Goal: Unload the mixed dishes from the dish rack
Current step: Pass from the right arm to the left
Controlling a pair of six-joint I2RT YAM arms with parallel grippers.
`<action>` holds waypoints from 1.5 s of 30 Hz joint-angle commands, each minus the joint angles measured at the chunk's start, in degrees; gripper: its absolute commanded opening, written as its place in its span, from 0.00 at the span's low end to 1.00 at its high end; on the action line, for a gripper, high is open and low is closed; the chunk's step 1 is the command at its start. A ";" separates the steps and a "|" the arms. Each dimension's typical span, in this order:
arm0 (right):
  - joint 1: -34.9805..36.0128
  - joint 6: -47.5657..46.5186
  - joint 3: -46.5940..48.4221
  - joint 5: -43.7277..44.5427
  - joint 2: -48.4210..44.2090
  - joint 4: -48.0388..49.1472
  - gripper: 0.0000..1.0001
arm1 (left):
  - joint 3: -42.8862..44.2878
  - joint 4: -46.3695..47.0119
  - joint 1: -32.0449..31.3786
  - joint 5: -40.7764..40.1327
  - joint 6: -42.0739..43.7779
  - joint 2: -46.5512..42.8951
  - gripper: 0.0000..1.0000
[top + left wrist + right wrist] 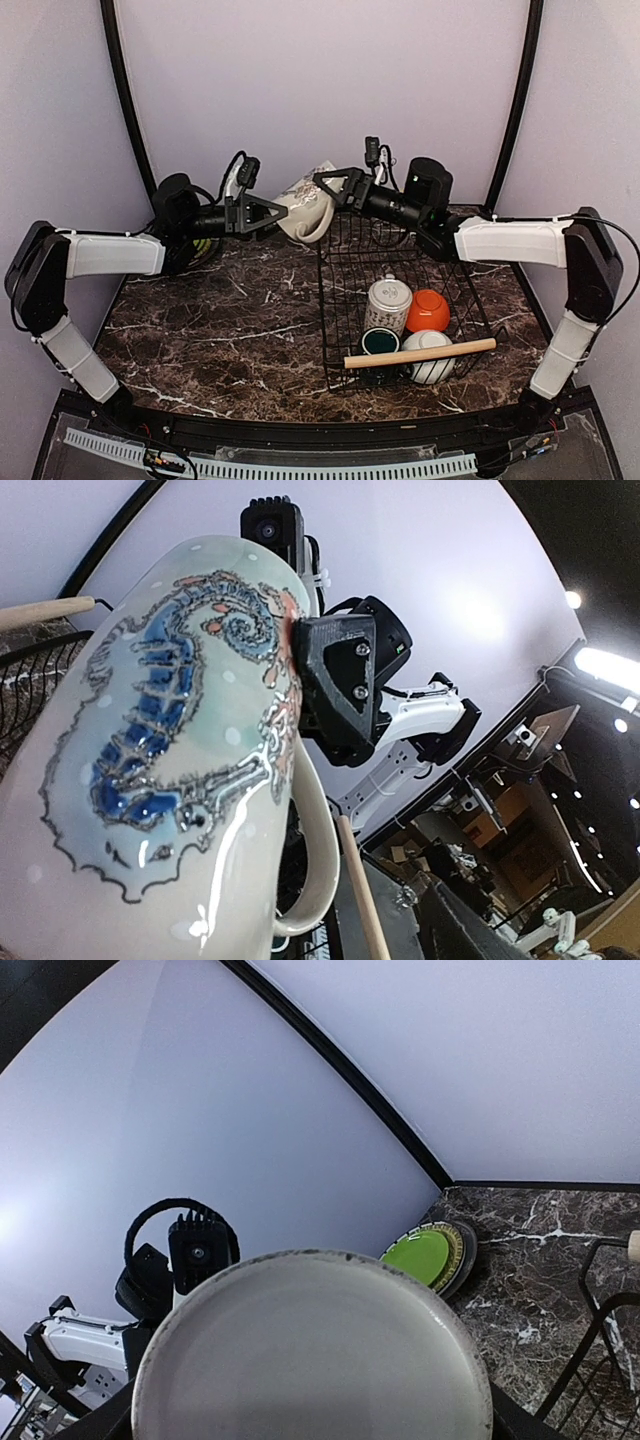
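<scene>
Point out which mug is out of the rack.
The seahorse-patterned mug, up in the air at the right gripper. The cream mug stands inside the rack beside the orange bowl.

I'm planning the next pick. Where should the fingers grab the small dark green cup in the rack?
Probably its rim, from straight above: the small dark green cup stands mouth up in the dish rack, so one finger can slip inside. Stay off the near edge, where the wooden handle crosses.

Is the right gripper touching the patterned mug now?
Touching. In the left wrist view, one of the black fingers of the right gripper lies against the side of the patterned mug, with no gap.
</scene>
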 commanded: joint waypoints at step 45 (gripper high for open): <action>0.51 1.53 -5.01 0.47 -2.21 1.28 0.99 | -1.59 5.31 9.16 -3.17 -0.59 -7.08 0.01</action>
